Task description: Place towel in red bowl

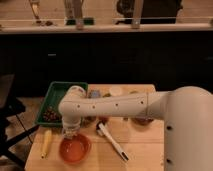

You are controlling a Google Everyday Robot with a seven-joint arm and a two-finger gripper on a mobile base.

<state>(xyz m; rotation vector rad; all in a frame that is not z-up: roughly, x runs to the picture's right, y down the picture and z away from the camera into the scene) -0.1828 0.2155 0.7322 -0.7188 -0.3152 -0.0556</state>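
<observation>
The red bowl [75, 149] sits on the wooden table [145, 150] near its front left. My gripper [70, 131] hangs at the end of the white arm [110, 106], pointing down just above the bowl's far rim. I cannot make out the towel as a separate thing. It may be hidden at the gripper or under the arm.
A green tray [56, 95] with dark red fruit [50, 115] lies at the back left. A yellow object [46, 143] lies left of the bowl. A white-handled utensil [113, 143] lies to its right. Small items [116, 91] and a brown bowl [143, 120] sit behind the arm.
</observation>
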